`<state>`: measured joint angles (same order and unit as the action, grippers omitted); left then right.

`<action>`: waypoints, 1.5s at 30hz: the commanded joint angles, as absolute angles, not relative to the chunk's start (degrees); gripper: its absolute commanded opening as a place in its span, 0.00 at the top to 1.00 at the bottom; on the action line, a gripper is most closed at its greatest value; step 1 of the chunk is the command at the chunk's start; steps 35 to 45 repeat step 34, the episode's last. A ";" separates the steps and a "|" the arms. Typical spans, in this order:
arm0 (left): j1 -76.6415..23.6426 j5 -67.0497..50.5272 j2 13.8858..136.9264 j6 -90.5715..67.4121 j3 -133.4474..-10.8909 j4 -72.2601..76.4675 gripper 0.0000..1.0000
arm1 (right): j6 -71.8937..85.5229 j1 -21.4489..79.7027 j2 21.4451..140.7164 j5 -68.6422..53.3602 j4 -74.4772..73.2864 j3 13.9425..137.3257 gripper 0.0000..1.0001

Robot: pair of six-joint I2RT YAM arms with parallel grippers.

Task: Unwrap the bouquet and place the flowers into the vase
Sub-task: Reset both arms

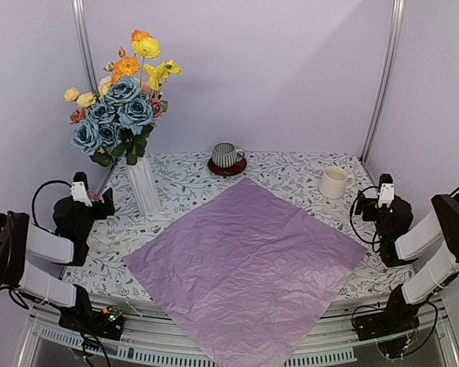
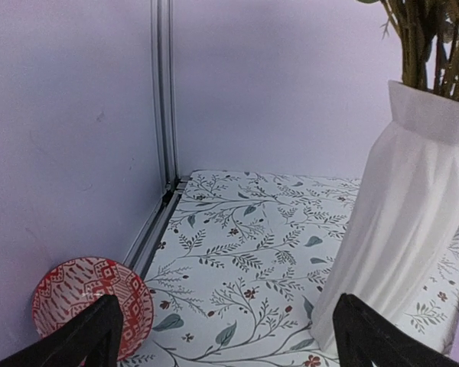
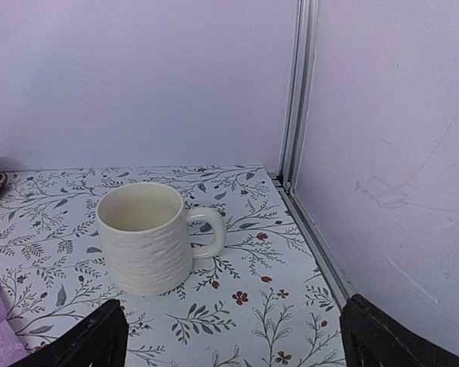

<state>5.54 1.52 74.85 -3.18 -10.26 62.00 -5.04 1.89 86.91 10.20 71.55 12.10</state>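
The flowers [image 1: 121, 98], blue roses with orange, yellow and cream blooms, stand in the white ribbed vase [image 1: 143, 185] at the back left. No wrapped bouquet shows: its pink-lilac paper [image 1: 245, 264] lies flat as a square sheet in the middle of the table. My left gripper [image 1: 98, 200] hovers open just left of the vase, holding nothing. In the left wrist view the vase [image 2: 402, 229] and green stems [image 2: 436, 46] fill the right side, beyond my left gripper [image 2: 229, 336]. At the right edge my right gripper [image 1: 365, 202] is open and empty, and the right wrist view shows it [image 3: 233, 336] short of a cream mug.
A grey striped mug [image 1: 227, 155] stands on a dark red saucer at the back centre. The cream mug [image 1: 333, 182] [image 3: 145, 237] is at the back right. A red patterned round object [image 2: 92, 302] lies by the left wall. The paper's near corner overhangs the table's front edge.
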 commanded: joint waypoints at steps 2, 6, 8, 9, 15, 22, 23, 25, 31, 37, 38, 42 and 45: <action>6.49 -2.13 78.50 -2.99 -14.46 62.90 0.02 | -1.72 0.79 88.04 6.19 76.21 12.73 0.01; 6.31 -9.49 86.47 -2.26 -10.56 80.01 0.02 | -1.67 0.85 88.13 6.15 76.36 12.74 0.01; 6.01 -12.90 89.09 -0.58 -10.77 81.75 0.03 | -1.67 0.79 88.15 6.13 76.31 12.74 0.01; 5.62 -12.76 88.05 -0.38 -11.85 77.48 0.02 | -1.67 0.80 88.19 6.07 76.32 12.74 0.01; 3.75 -7.35 88.35 0.21 -13.80 74.01 0.02 | -1.67 0.75 88.17 6.08 76.43 12.74 0.01; 3.35 -6.92 88.51 0.75 -13.97 74.12 0.02 | -1.76 0.80 88.16 6.22 76.49 12.66 0.01; 3.26 -6.80 88.51 0.79 -13.97 74.10 0.02 | -1.69 0.81 88.14 6.23 76.53 12.66 0.01; 3.17 -6.71 88.51 0.84 -14.03 74.05 0.02 | -1.76 0.80 88.12 6.31 76.49 12.61 0.01; 3.12 -6.50 88.51 0.88 -14.15 73.83 0.02 | -2.12 0.77 88.22 4.51 76.13 12.88 0.01; 3.02 -6.51 88.51 0.94 -14.12 73.83 0.02 | -2.63 0.80 88.17 3.64 76.19 12.88 0.01; 3.02 -6.51 88.51 0.94 -14.12 73.83 0.02 | -2.63 0.80 88.17 3.64 76.19 12.88 0.01; 3.02 -6.51 88.51 0.94 -14.12 73.83 0.02 | -2.63 0.80 88.17 3.64 76.19 12.88 0.01; 3.02 -6.51 88.51 0.94 -14.12 73.83 0.02 | -2.63 0.80 88.17 3.64 76.19 12.88 0.01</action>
